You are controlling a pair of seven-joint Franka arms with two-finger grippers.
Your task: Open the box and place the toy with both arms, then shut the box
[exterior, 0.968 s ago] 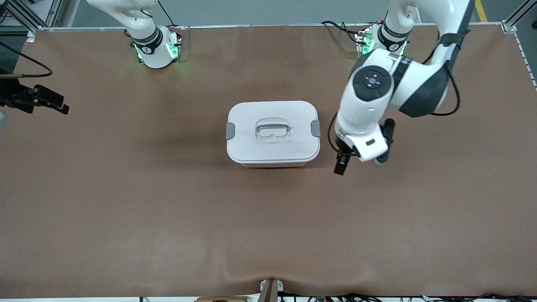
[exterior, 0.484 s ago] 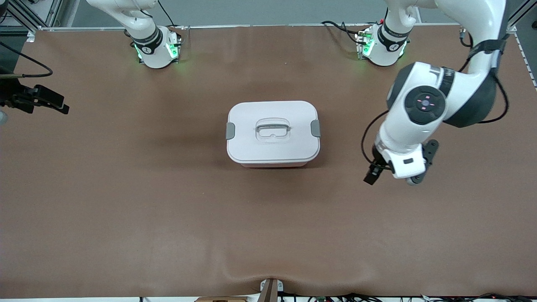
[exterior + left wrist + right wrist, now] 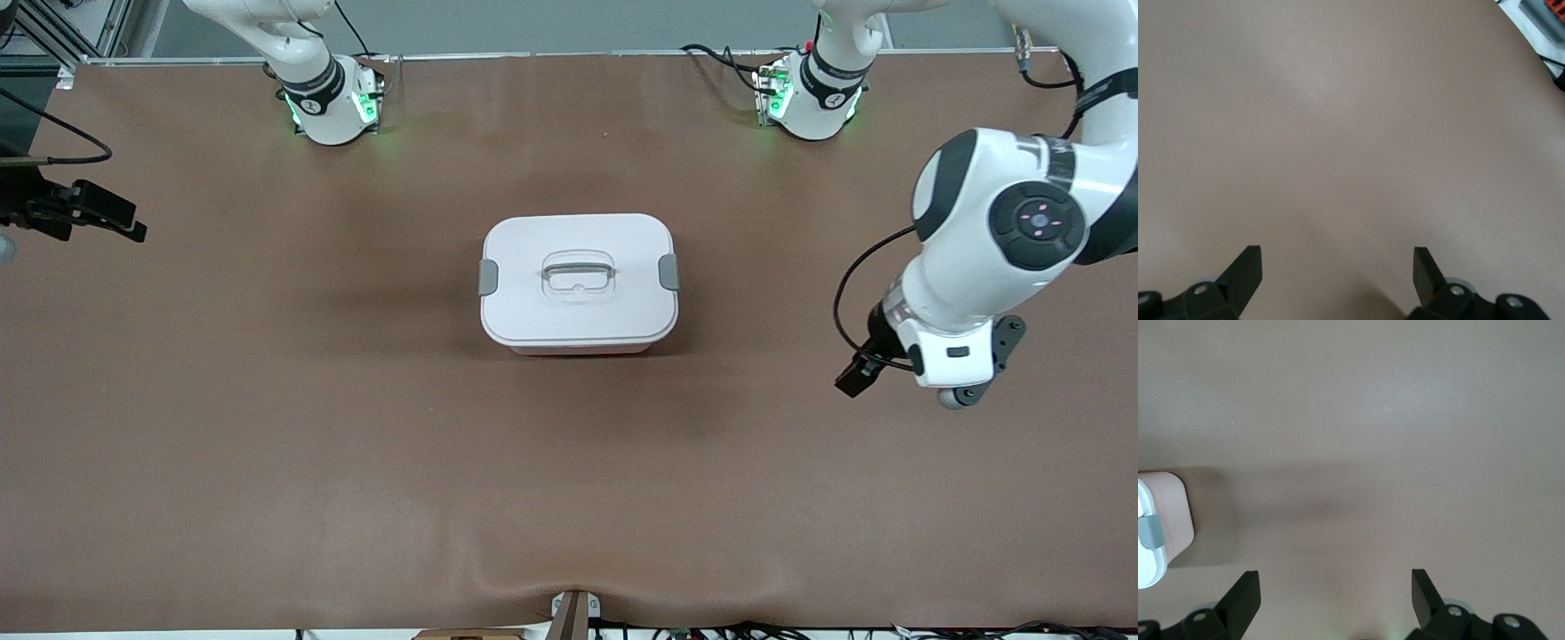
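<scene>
Right tool (image 3: 1331,587) hovered wide open and empty over the brown tabletop (image 3: 267,427); mid-table sat the rounded translucent pink plastic box (image 3: 578,283), white lid clipped on; left tool (image 3: 1337,267) hovered open, empty, toward the left arm's end.

white-lidded pink box (image 3: 579,283), closed, mid-table
</scene>
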